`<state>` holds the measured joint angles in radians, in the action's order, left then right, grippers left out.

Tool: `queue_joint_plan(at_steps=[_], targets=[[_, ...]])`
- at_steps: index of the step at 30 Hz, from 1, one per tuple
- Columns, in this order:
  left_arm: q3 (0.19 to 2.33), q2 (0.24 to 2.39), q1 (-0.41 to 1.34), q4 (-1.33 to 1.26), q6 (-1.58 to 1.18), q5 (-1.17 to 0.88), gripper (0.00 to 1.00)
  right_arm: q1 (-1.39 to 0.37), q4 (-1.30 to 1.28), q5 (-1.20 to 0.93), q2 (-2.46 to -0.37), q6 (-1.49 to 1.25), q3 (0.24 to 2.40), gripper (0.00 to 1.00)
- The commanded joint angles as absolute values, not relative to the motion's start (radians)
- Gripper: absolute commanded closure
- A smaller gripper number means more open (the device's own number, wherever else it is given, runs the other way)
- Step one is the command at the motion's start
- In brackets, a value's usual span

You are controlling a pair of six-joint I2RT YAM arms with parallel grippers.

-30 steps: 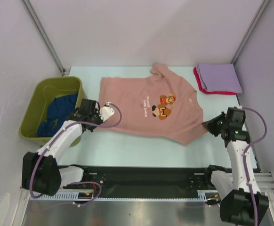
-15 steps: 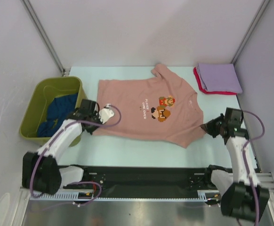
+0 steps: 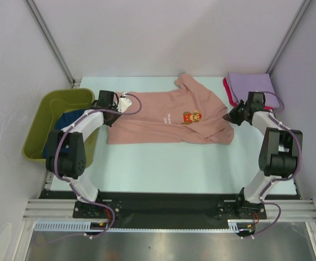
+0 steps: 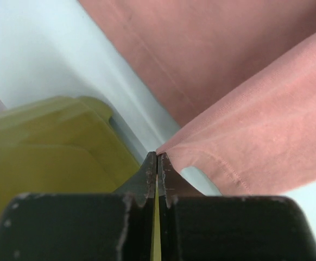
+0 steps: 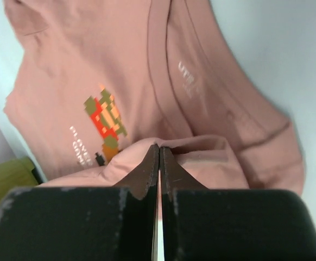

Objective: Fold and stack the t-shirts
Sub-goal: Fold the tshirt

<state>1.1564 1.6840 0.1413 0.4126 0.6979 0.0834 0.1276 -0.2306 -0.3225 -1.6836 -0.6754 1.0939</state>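
Note:
The salmon-pink t-shirt with a pixel-figure print lies across the middle of the table, its near half lifted and folded toward the back. My left gripper is shut on its left edge, seen as a pinched hem in the left wrist view. My right gripper is shut on the shirt's right edge, the cloth bunched at the fingertips in the right wrist view. A lavender t-shirt lies folded on a red t-shirt at the back right. The dark blue t-shirt sits in the tub.
The olive-green plastic tub stands at the left, close beside my left arm; it also shows in the left wrist view. Grey walls and metal posts close in the back and sides. The pale table lies bare in front of the shirt.
Both grippers have moved from the near side toward the back, carrying the shirt's near edge with them and folding it over. The shirt now looks narrower front to back.

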Motion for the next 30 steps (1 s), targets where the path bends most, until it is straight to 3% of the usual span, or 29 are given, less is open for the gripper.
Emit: queue_joint_plan(at_steps=[1, 11, 13, 14, 15, 16, 17, 20, 24, 27, 30], targets=[[1.232, 1.744, 0.130, 0.367, 0.704, 0.118, 1.00, 0.126, -0.199, -0.356, -1.768, -0.623, 1.189, 1.00], [1.236, 1.816, 0.127, 0.344, 0.687, 0.139, 0.99, 0.114, -0.307, -0.322, -1.913, -0.500, 1.382, 1.00], [1.256, 1.830, 0.127, 0.347, 0.675, 0.153, 0.96, 0.114, -0.336, -0.322, -1.934, -0.483, 1.407, 1.00], [1.262, 1.832, 0.127, 0.342, 0.669, 0.173, 0.83, 0.114, -0.356, -0.316, -1.945, -0.463, 1.451, 0.94], [1.270, 1.832, 0.127, 0.344, 0.655, 0.185, 0.74, 0.112, -0.377, -0.308, -1.968, -0.451, 1.477, 0.81], [1.293, 1.827, 0.127, 0.351, 0.646, 0.195, 0.66, 0.112, -0.437, -0.278, -1.977, -0.437, 1.511, 0.54], [1.304, 1.818, 0.127, 0.356, 0.629, 0.199, 0.55, 0.110, -0.477, -0.249, -1.983, -0.424, 1.543, 0.45], [1.307, 1.742, 0.139, 0.368, 0.611, 0.184, 0.50, 0.112, -0.627, -0.076, -1.965, -0.387, 1.621, 0.36], [1.177, 1.605, 0.189, 0.374, 0.687, 0.088, 0.52, 0.132, -0.712, -0.047, -1.861, -0.376, 1.511, 0.43], [1.034, 1.551, 0.232, 0.405, 0.793, 0.055, 0.55, 0.121, -0.719, -0.118, -1.793, -0.380, 1.366, 0.53], [0.899, 1.539, 0.256, 0.397, 0.871, 0.066, 0.53, 0.101, -0.694, -0.164, -1.761, -0.382, 1.258, 0.52]])
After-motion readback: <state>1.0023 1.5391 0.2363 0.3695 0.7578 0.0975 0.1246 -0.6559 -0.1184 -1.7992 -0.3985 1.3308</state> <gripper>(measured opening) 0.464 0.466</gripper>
